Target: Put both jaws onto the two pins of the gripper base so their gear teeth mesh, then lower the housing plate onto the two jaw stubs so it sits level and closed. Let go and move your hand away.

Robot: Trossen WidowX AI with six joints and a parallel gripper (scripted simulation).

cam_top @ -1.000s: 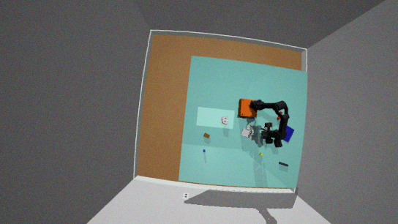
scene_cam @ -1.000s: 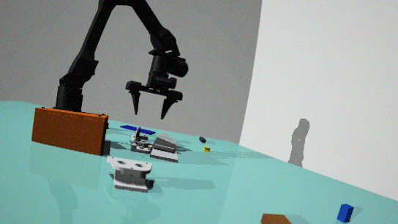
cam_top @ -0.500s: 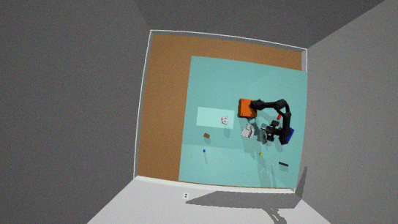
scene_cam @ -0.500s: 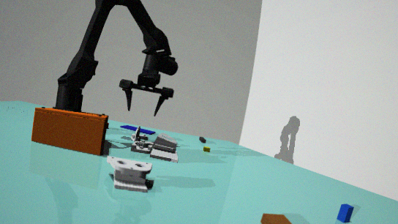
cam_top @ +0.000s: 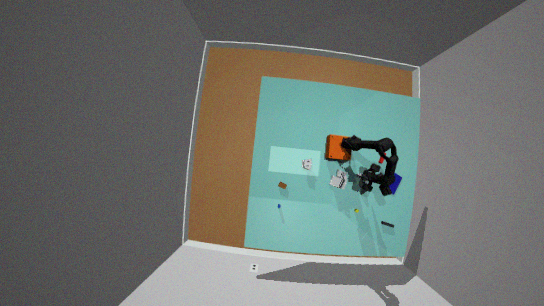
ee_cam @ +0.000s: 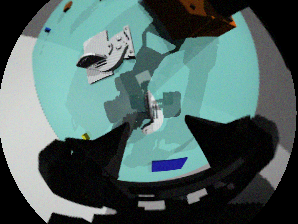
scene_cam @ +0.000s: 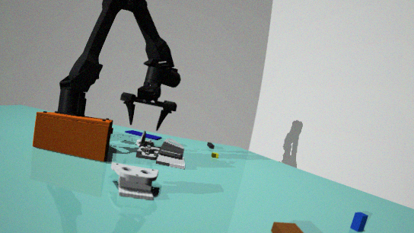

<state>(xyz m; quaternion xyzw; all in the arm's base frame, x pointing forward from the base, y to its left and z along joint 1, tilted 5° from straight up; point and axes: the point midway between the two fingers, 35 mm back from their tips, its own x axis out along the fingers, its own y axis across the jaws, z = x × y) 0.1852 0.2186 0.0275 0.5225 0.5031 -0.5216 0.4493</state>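
Note:
The gripper base lies on the table with a grey-white jaw at it; whether its teeth mesh cannot be told. Another white, curved piece, seemingly the second jaw, lies apart from the base, below my fingertips in the wrist view. My gripper is open and empty, pointing down above the table. The housing plate, white with two dark holes on top, stands apart from the base. In the top view the arm largely hides the second jaw.
An orange box stands by the arm's foot. A blue flat piece lies beyond the gripper. Also lying around are a yellow block, a black bar, a brown block and a small blue block.

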